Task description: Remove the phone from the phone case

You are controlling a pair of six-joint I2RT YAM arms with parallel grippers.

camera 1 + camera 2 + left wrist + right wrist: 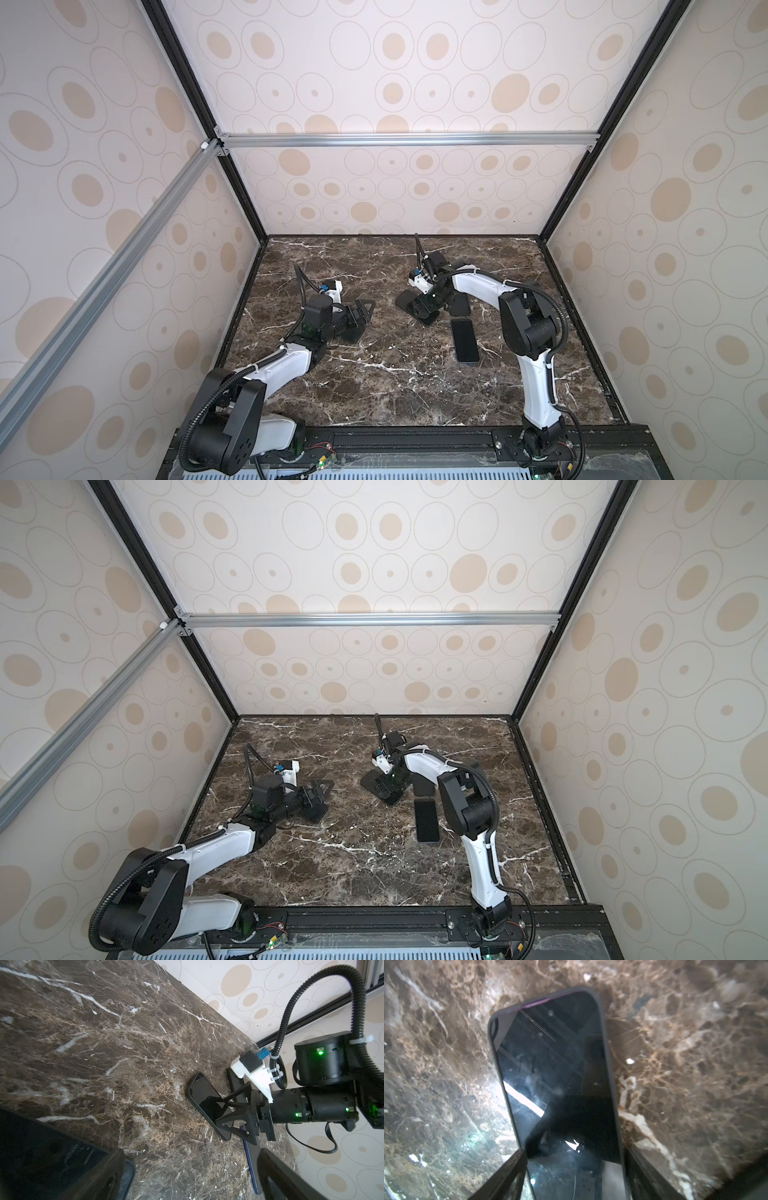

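A brown marble table (374,395) is seen between walls dotted with spots. Two white and black arms are stretched over it, the left arm (282,365) and the right arm (536,374). The left tool (362,322) is spread wide open, and nothing is held in it. The right tool (575,1150) is closed on the phone case (610,1068), with one finger pressed to each long side. The phone (556,1064) is tucked inside the case, screen up. It is laid on the table near the middle of the far half. A second phone (465,341) with a blue edge is laid flat just to the near right of it. A smaller dark flat thing (459,306) is half hidden by the right arm.
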